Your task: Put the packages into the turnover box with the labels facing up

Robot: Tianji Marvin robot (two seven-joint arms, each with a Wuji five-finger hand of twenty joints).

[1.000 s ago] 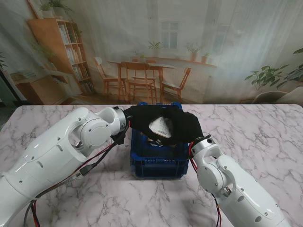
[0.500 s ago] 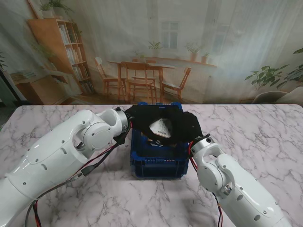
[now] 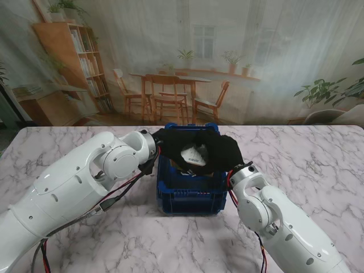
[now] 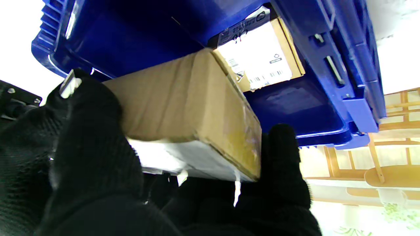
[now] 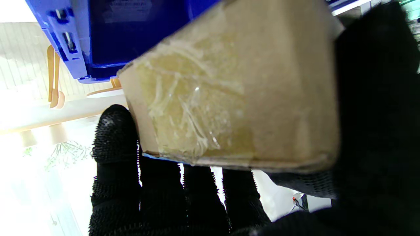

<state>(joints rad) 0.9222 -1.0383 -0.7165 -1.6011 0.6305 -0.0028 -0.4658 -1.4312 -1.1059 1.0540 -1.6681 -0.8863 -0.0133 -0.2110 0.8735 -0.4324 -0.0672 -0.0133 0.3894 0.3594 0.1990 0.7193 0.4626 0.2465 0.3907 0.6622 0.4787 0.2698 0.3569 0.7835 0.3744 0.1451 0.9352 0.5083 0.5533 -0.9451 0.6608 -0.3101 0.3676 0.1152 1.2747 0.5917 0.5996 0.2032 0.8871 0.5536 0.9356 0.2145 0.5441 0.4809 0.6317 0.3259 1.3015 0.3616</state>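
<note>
Both black-gloved hands hold one cardboard package (image 3: 193, 154) over the blue turnover box (image 3: 190, 193) at the table's middle. My left hand (image 3: 170, 141) grips it from the left, my right hand (image 3: 224, 152) from the right. A white label shows on the package's upper face in the stand view. The left wrist view shows the brown package (image 4: 190, 111) between my fingers (image 4: 282, 154), just over the box's opening (image 4: 328, 49). Another labelled package (image 4: 262, 55) lies inside the box, label up. In the right wrist view the taped end of the package (image 5: 229, 98) fills the frame, with my fingers (image 5: 115, 141) around it.
The marble table (image 3: 318, 165) stretches to both sides of the box. My white arms (image 3: 74, 193) cross the near half of the table on either side. A printed backdrop of a room stands behind the table's far edge.
Only my left hand has shifted slightly, the left arm edging right and a little farther from me. The package stays held over the box.
</note>
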